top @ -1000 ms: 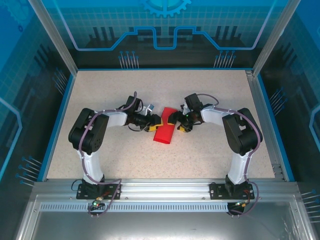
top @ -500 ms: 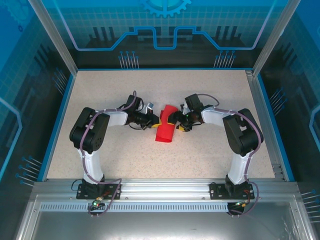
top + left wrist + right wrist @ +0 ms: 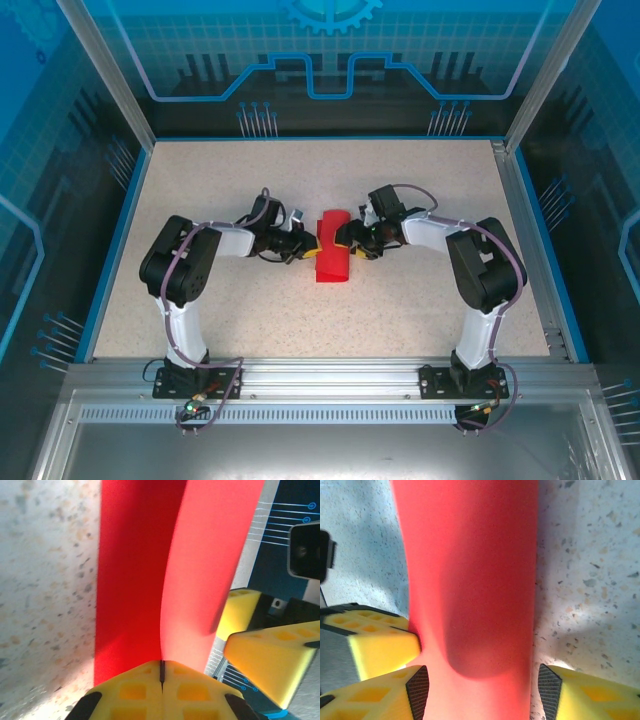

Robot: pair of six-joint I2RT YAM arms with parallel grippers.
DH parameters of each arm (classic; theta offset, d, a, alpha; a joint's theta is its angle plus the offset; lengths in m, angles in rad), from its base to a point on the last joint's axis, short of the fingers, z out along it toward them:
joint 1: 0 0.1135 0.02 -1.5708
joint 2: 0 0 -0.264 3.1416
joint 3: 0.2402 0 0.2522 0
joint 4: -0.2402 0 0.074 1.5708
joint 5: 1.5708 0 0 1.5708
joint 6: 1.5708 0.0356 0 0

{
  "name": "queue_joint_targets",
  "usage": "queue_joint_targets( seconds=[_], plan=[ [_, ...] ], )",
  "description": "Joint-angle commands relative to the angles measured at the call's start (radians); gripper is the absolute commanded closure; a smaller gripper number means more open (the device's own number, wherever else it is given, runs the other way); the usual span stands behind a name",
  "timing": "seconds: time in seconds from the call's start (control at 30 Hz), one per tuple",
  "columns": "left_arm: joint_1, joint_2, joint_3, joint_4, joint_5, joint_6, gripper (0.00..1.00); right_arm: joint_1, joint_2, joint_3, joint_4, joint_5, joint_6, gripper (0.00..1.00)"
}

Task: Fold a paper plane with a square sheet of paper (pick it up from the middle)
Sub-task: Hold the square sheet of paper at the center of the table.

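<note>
The square sheet of paper [image 3: 332,258] is bright red and doubled over into a narrow, bulging strip in the middle of the table. My left gripper [image 3: 309,248] comes at it from the left. In the left wrist view its yellow jaws [image 3: 161,672] are shut on the paper's [image 3: 145,570] near edge. My right gripper [image 3: 346,240] comes from the right. In the right wrist view it [image 3: 481,695] stands open astride the curved paper [image 3: 475,570], with a black pad [image 3: 417,690] on each side.
The speckled table [image 3: 220,190] has blue side rails and aluminium posts at its back corners. The two grippers sit very close across the paper; the right gripper's yellow fingers [image 3: 265,655] show in the left wrist view, and a left finger [image 3: 375,650] in the right wrist view.
My left gripper has shut on the paper's edge. The strip has turned from slanted to nearly straight and bulges higher. The right jaws have narrowed around it.
</note>
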Motion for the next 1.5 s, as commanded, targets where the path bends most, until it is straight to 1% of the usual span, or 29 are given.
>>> queue_joint_targets(
  seconds=[0.0,0.13,0.53,0.67,0.77,0.8,0.83,0.93,0.97,1.07,1.13,1.23,1.4,1.47],
  plan=[
    [-0.006,-0.001,-0.024,0.036,-0.008,-0.031,0.95,-0.014,0.001,0.022,-0.032,0.000,-0.033,0.39],
    [-0.006,-0.002,-0.028,0.043,-0.007,-0.030,0.95,-0.017,0.025,0.056,-0.081,0.009,-0.060,0.43],
    [-0.008,-0.021,-0.046,0.043,-0.002,-0.022,0.93,-0.008,0.111,0.151,-0.202,0.064,-0.129,0.44],
    [-0.009,-0.035,-0.058,0.045,-0.001,-0.015,0.89,0.009,0.134,0.185,-0.256,0.100,-0.159,0.44],
    [-0.009,-0.063,-0.070,0.035,-0.008,-0.002,0.80,0.026,0.155,0.218,-0.316,0.148,-0.187,0.44],
    [-0.010,-0.085,-0.079,0.027,-0.024,0.006,0.75,0.033,0.161,0.226,-0.331,0.164,-0.192,0.44],
    [-0.011,-0.108,-0.084,-0.001,-0.051,0.019,0.67,0.037,0.169,0.234,-0.345,0.175,-0.198,0.44],
    [-0.010,-0.184,-0.088,-0.105,-0.155,0.061,0.62,0.046,0.184,0.247,-0.370,0.206,-0.199,0.43],
    [-0.010,-0.205,-0.090,-0.131,-0.194,0.067,0.57,0.046,0.185,0.246,-0.371,0.213,-0.194,0.43],
    [-0.009,-0.265,-0.095,-0.184,-0.265,0.081,0.56,0.042,0.180,0.236,-0.366,0.232,-0.165,0.42],
    [-0.009,-0.292,-0.095,-0.207,-0.298,0.087,0.54,0.037,0.168,0.218,-0.335,0.216,-0.148,0.42],
    [-0.009,-0.304,-0.092,-0.221,-0.316,0.094,0.53,0.029,0.162,0.204,-0.306,0.184,-0.136,0.43],
    [-0.009,-0.301,-0.093,-0.219,-0.320,0.089,0.53,0.022,0.139,0.178,-0.297,0.203,-0.087,0.46],
    [-0.009,-0.298,-0.096,-0.215,-0.320,0.086,0.53,0.021,0.142,0.173,-0.282,0.181,-0.077,0.46]
  ],
)
